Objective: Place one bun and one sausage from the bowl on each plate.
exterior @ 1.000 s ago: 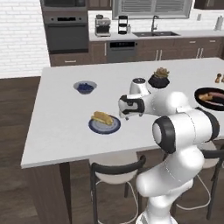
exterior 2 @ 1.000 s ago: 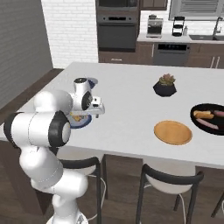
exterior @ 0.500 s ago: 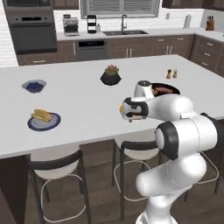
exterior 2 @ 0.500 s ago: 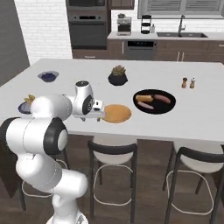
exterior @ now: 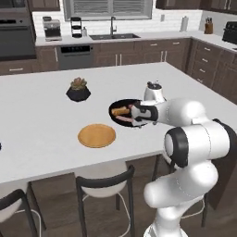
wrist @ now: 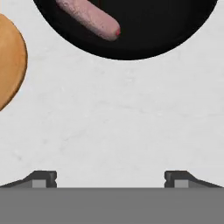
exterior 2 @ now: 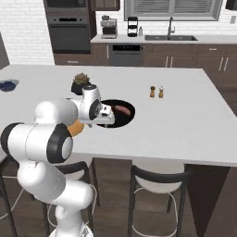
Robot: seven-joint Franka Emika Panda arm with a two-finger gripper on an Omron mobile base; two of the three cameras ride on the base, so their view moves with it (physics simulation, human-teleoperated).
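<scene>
The glossy black bowl (exterior: 121, 106) sits on the white island with a bun (exterior: 120, 111) and two sausages (exterior: 124, 119) in it. Its rim (wrist: 131, 46) and the end of a sausage (wrist: 89, 18) lie at the top of the hand view. The orange-tan plate (exterior: 96, 135) lies empty to the bowl's front left, and its edge (wrist: 8, 65) shows at the left of the hand view. My gripper (exterior: 134, 119) hovers low in front of the bowl's near rim. It is open with nothing between its fingertips (wrist: 43, 178), and bare counter lies below it.
A black faceted plant pot (exterior: 77, 90) stands behind the orange plate. Salt and pepper shakers (exterior 2: 156, 91) stand to the right of the bowl (exterior 2: 121, 115). A small bowl of blue berries (exterior 2: 7, 84) sits far left. Stools are tucked under the island's near edge.
The base has driven right along the island, so both base views shifted. The plate with a bun slid out of view, and the orange plate came into the left base view. The gripper stayed open.
</scene>
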